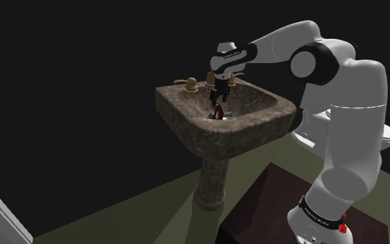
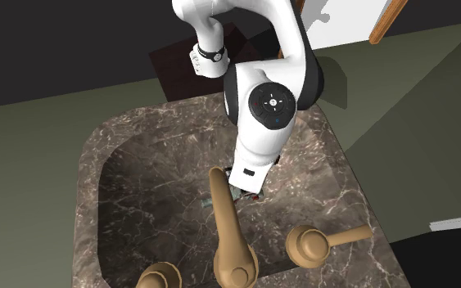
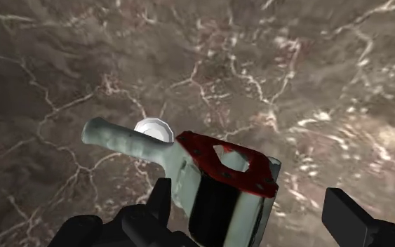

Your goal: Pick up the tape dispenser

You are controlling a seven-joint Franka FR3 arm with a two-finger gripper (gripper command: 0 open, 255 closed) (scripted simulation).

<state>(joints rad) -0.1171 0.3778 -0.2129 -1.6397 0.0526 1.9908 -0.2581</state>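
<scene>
**Inspector:** The position of the tape dispenser is to be stated.

**Examiner:** It is found inside the basin of the brown marbled pedestal sink, near the white drain. A pale grey-green body with a red plate on top is noted. A long handle is extended from the body, and it passes just beside the drain.

**Inspector:** And the condition of the gripper?

**Examiner:** Its fingers are recorded as spread. The dispenser is placed between them, close against one finger and well apart from the other. No clasp is observed. Whether the nearer finger is in contact cannot be told.

**Inspector:** The arm's placement is to be entered.

**Examiner:** In the shoulder view the white arm is seen rising from the stand at lower right and reaching over the rim, with the gripper pointed down into the basin above a red patch. In the second exterior view the hand is seen beyond the brass-coloured spout. Two matching handles are set to either side of the spout.
</scene>
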